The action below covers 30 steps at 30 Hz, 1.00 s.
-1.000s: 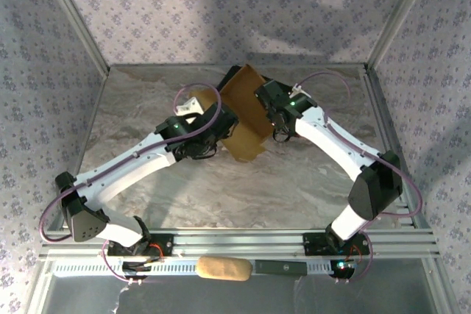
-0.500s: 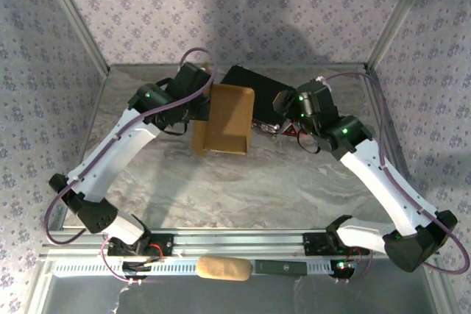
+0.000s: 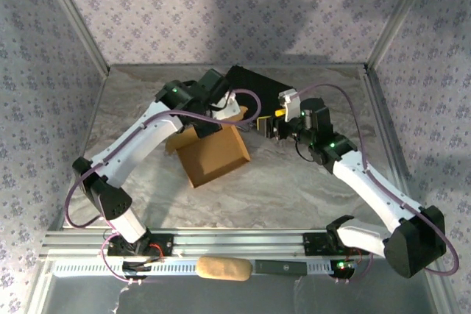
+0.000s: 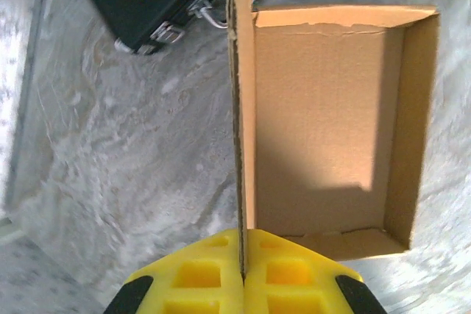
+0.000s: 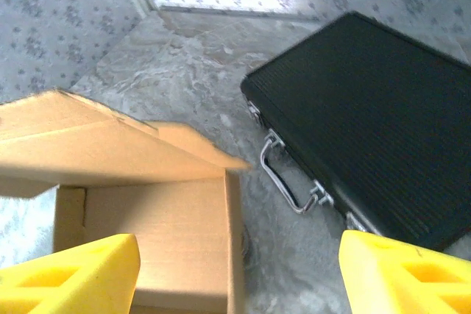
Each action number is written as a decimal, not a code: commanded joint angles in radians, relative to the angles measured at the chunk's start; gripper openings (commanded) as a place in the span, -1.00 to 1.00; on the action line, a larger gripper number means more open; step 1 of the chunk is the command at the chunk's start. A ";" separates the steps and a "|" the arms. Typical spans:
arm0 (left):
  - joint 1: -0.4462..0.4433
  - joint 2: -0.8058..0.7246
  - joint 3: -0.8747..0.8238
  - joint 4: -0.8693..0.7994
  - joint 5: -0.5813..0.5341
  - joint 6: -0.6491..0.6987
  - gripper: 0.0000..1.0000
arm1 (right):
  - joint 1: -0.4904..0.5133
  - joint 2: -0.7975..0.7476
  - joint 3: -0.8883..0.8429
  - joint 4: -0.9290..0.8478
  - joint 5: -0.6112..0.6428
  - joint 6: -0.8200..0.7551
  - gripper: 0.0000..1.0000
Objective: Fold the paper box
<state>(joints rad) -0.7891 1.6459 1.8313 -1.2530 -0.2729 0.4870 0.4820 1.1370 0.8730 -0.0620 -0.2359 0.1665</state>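
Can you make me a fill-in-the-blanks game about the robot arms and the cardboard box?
1. The left gripper pinches a wall of the paper box, so it is ____.
2. The right gripper holds nothing, so it is ____.
3. The case with the metal handle is coloured ____.
4. Inside, the paper box is ____.

Missing words: shut, open, black, empty.

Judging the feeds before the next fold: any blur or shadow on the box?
Left wrist: sharp, a shadow crosses the box floor's near part. Right wrist: soft, box and case edges blur slightly. Top: sharp, shadows mottle the back wall.
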 commanded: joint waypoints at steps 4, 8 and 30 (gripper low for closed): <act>0.026 0.019 0.021 0.029 0.090 0.266 -1.00 | -0.005 0.027 -0.129 0.219 -0.124 -0.289 0.51; 0.064 0.051 0.029 0.035 0.171 0.317 -1.00 | 0.002 0.095 -0.071 0.153 -0.146 -0.346 0.51; 0.152 -0.159 -0.207 0.246 0.003 -0.031 0.27 | -0.005 0.336 0.167 -0.120 -0.198 -0.499 0.44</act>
<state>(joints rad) -0.6712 1.5703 1.6089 -0.9535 -0.2203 0.6216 0.4801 1.4605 1.0065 -0.1181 -0.3920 -0.3088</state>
